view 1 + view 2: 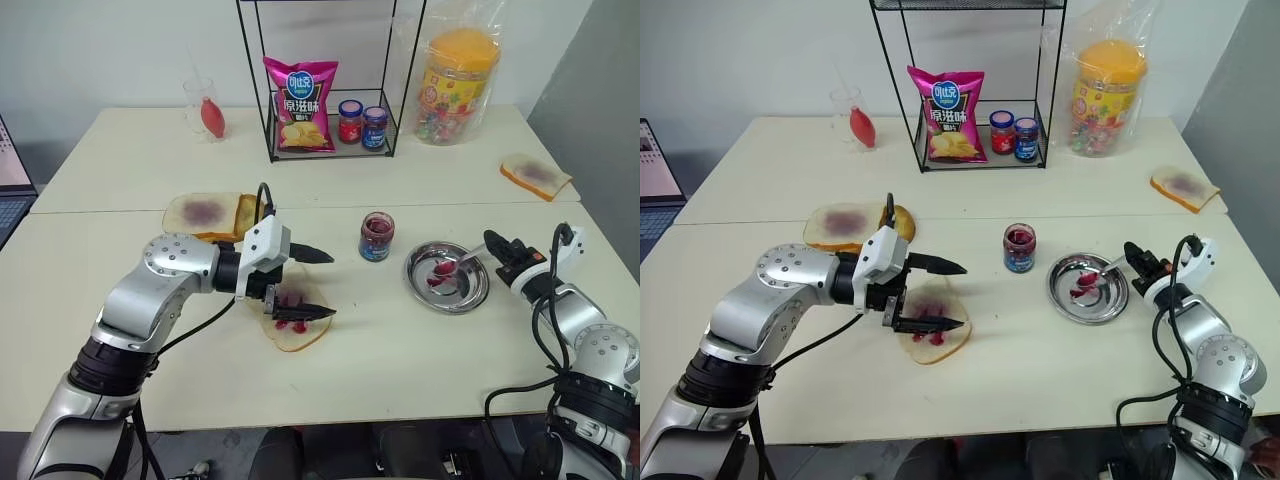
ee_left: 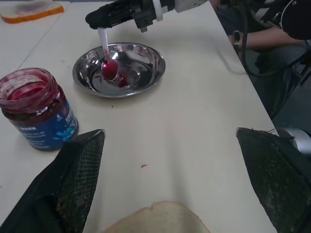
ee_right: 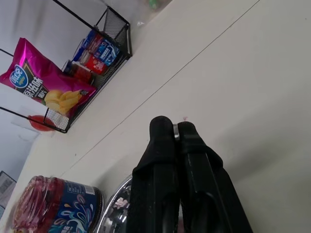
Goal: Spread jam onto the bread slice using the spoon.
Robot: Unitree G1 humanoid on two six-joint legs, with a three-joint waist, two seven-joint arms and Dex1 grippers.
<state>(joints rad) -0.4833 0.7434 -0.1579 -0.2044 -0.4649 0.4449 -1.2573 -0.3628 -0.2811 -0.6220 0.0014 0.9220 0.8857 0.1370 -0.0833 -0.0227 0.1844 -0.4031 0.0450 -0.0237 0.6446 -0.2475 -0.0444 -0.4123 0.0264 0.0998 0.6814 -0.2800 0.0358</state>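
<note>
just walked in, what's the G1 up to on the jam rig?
Right gripper is shut on the spoon, whose jam-stained bowl rests in the steel plate. Left gripper hangs open over the bread slice, which already carries jam. The open jam jar stands between them.

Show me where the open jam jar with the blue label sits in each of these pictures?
Left eye view: jam jar mid-table, beside the steel plate.
Right eye view: same spot.
Left wrist view: by the left edge.
Right wrist view: bottom-left corner.
Shared landmark: the steel plate.
</note>
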